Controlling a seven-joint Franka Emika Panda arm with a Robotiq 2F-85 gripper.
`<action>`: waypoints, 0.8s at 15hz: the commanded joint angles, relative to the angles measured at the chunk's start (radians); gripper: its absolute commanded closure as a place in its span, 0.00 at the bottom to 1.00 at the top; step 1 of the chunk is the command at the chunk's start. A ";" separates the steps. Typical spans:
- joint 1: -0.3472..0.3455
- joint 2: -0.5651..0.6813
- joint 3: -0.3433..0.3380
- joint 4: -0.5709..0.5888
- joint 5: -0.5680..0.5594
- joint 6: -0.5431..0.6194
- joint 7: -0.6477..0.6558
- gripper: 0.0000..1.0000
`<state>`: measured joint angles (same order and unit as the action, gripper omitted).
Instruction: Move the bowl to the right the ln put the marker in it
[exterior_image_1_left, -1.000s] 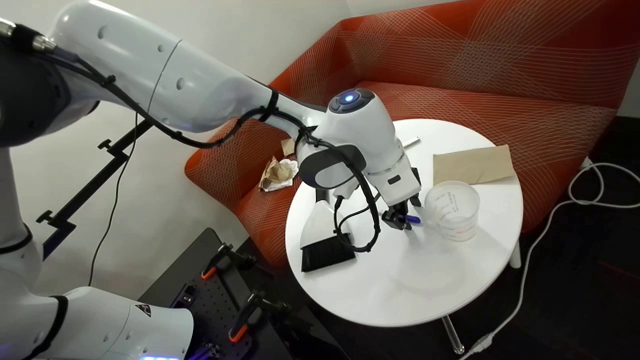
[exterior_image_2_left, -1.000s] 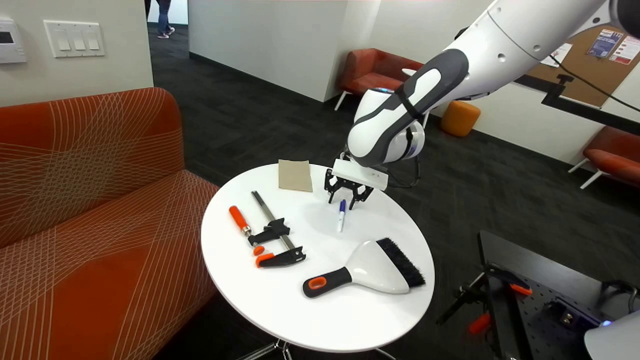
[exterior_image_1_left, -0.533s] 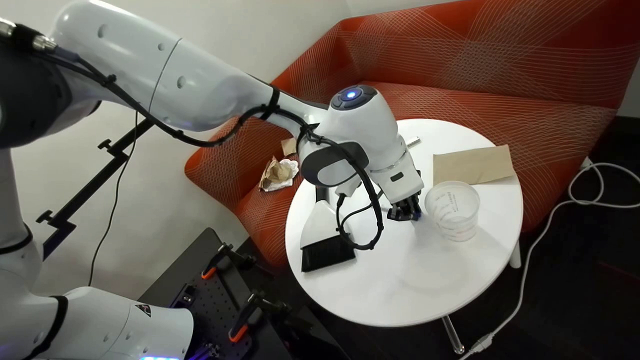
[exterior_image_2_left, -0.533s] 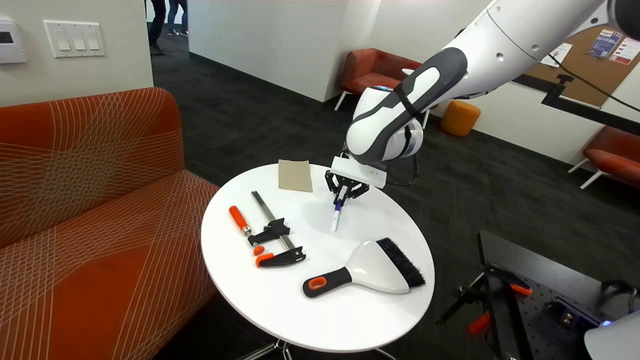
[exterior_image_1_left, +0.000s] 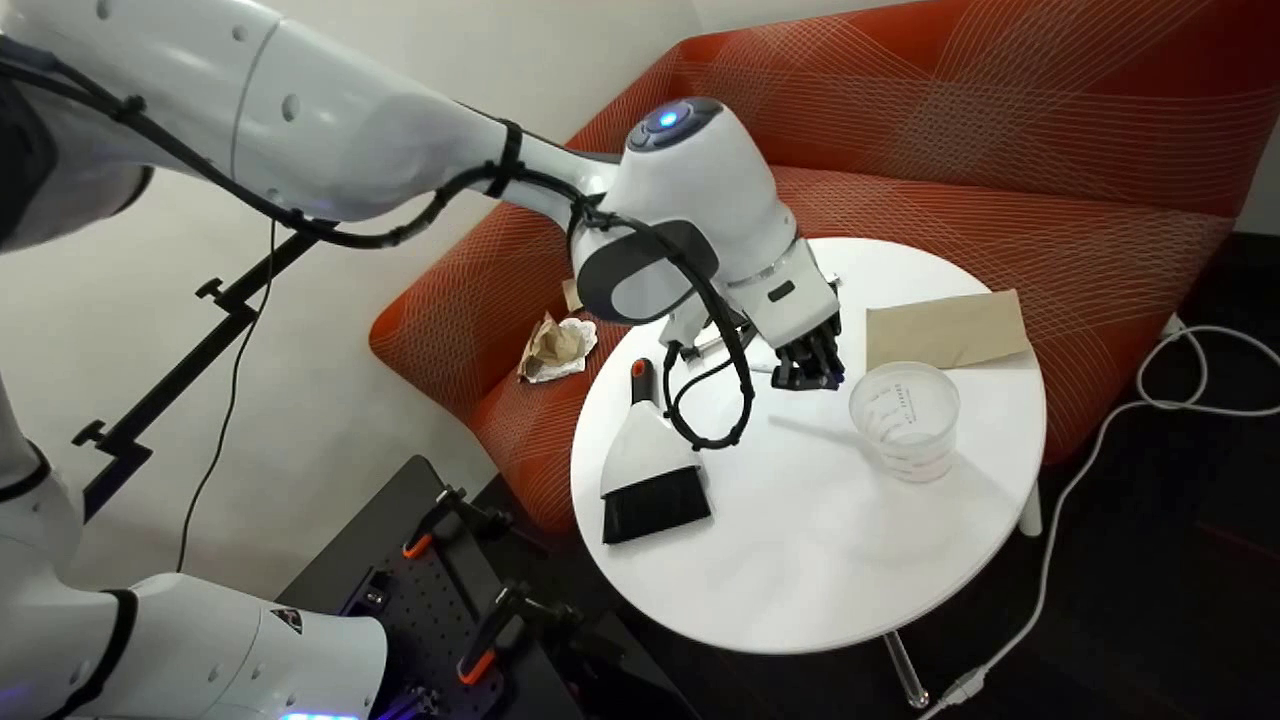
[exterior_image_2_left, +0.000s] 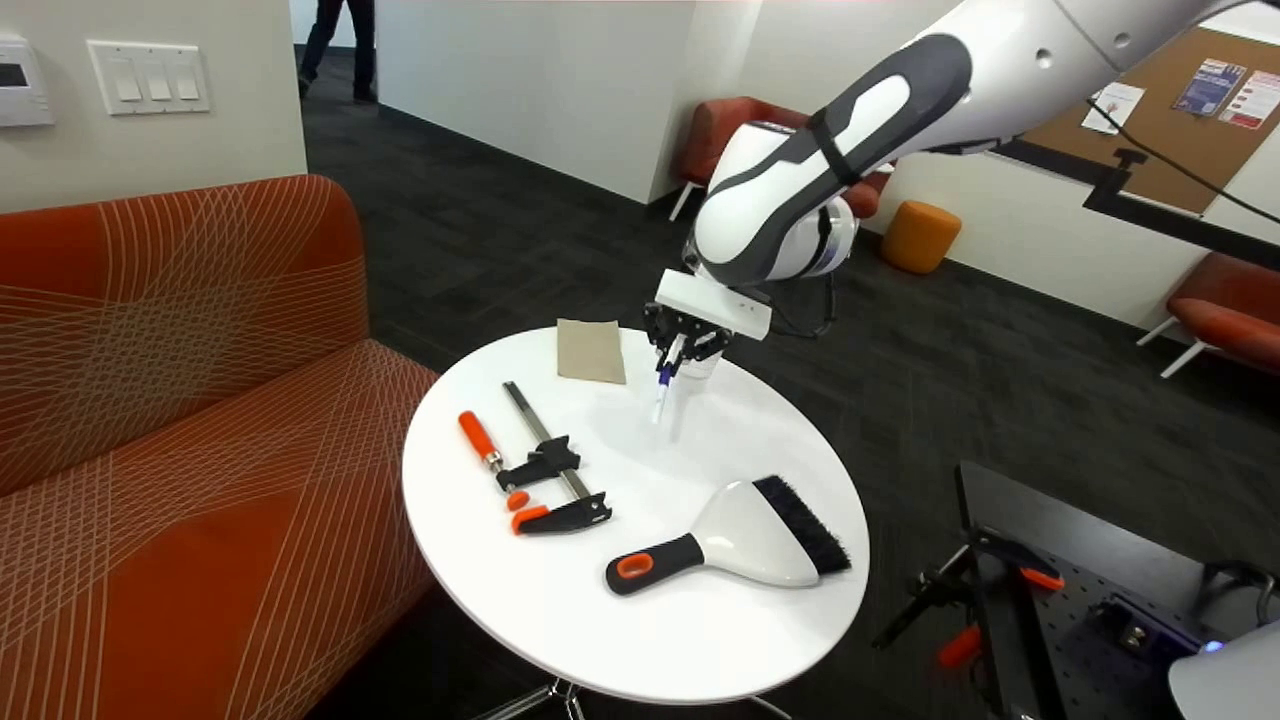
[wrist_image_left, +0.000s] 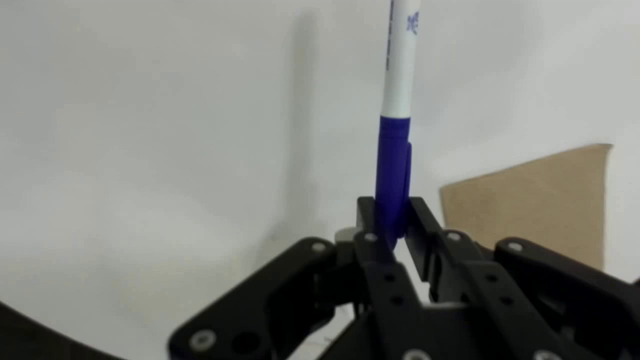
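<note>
My gripper is shut on the blue cap end of the marker, one finger on each side. The marker's white body points away from the jaws in the wrist view. Its shadow lies apart from it, so it hangs above the table. In an exterior view the marker slopes down from the gripper. The clear bowl stands upright on the table, close by the gripper and lower than it. Elsewhere the bowl is partly hidden behind the fingers.
On the round white table lie a flat brown paper piece and a white dustpan with black brush. A bar clamp with orange ends rests near the table's side. A red sofa borders the table.
The jaws have closed on the marker, which lay on the table a second ago. Gripper and marker have since risen off the tabletop. The bowl has stayed in place.
</note>
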<state>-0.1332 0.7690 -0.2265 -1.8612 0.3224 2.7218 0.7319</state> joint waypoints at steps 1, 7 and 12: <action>0.054 -0.150 -0.048 -0.083 -0.030 -0.050 0.028 0.95; 0.179 -0.267 -0.192 -0.120 -0.221 -0.114 0.198 0.95; 0.233 -0.289 -0.255 -0.108 -0.411 -0.130 0.386 0.95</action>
<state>0.0606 0.5158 -0.4447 -1.9509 -0.0003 2.6219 1.0153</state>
